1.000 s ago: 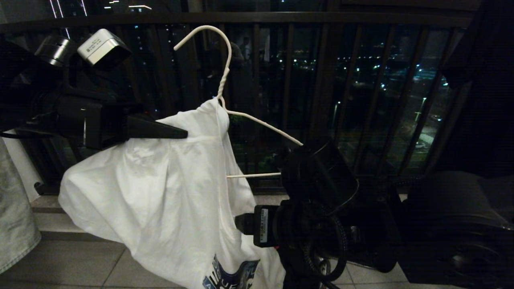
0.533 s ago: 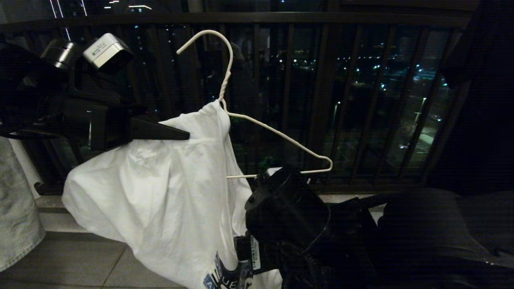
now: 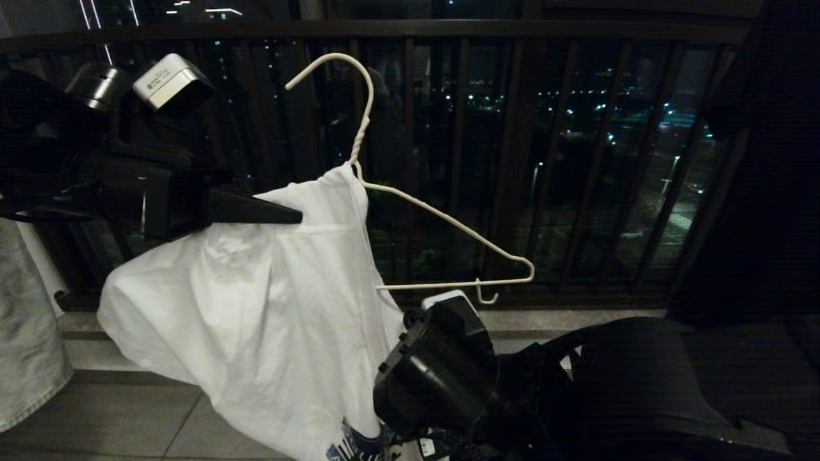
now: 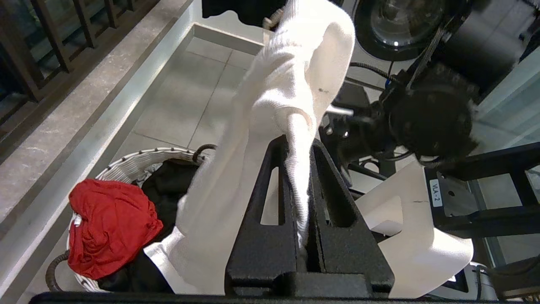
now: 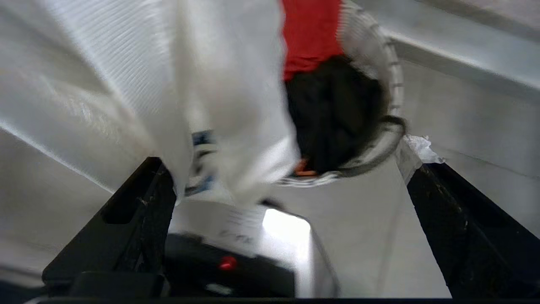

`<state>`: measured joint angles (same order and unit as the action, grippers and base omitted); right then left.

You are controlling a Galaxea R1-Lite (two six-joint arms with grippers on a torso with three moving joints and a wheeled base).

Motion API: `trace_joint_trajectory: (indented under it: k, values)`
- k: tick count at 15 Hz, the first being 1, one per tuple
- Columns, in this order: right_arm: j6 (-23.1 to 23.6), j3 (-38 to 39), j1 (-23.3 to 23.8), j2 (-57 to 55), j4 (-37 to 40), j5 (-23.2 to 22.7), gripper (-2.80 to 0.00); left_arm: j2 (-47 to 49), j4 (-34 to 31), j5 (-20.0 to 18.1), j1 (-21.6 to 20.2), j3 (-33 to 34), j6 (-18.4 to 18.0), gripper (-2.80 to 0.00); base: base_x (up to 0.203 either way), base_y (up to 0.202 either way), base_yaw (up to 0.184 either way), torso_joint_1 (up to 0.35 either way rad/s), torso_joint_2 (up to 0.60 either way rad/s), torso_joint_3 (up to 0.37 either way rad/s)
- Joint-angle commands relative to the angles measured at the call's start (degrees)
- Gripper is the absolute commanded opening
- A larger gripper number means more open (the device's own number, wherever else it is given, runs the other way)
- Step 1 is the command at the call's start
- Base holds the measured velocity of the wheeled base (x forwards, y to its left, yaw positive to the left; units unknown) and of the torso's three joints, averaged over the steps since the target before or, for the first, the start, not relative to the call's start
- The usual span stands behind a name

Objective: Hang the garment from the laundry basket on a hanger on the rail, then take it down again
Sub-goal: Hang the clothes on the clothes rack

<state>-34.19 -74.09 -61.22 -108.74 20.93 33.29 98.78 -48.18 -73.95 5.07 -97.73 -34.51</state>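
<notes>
The garment [image 3: 256,320], a white T-shirt with a blue print at its hem, is draped over the left half of the white wire hanger [image 3: 448,224]. The hanger's hook points up, free in the air, and its right shoulder is bare. My left gripper [image 3: 295,214] is shut on the garment's shoulder fabric [image 4: 295,63]; a fold runs between its fingers [image 4: 274,202]. My right arm [image 3: 442,371] hangs low beside the shirt. The right gripper [image 5: 284,166] is open and holds nothing, beside the lower part of the shirt. The rail is out of view.
The dark balcony railing [image 3: 512,160] stands close behind the hanger. A pale denim garment [image 3: 25,333] hangs at the far left. The basket [image 4: 126,166] on the tiled floor holds a red garment [image 4: 109,223] and a black one [image 4: 168,181].
My right arm has sunk down and to the left, away from the hanger's right end, which now shows bare. The left gripper and the shirt have stayed put.
</notes>
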Motion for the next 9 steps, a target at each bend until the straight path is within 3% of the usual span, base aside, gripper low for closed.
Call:
trace_joint_trajectory:
  k: [1,4,9]
  values:
    - [0.92,0.00,0.01,-1.03,1.89,3.67,0.00,-0.02,-0.25,-0.41,-0.06,-0.09,-0.21,-2.80,0.000,0.000,0.000,0.000,0.00,0.000]
    - [1.40,0.00,1.15,-0.63,7.30,10.32,0.00,-0.17,-0.25,-0.41,-0.13,0.00,-0.21,-2.80,0.000,0.000,0.000,0.000,0.00,0.000]
    - [2.64,-0.55,4.71,0.92,8.95,13.11,0.00,-0.18,-0.25,-0.41,-0.17,0.00,-0.21,-2.80,0.000,0.000,0.000,0.000,0.00,0.000]
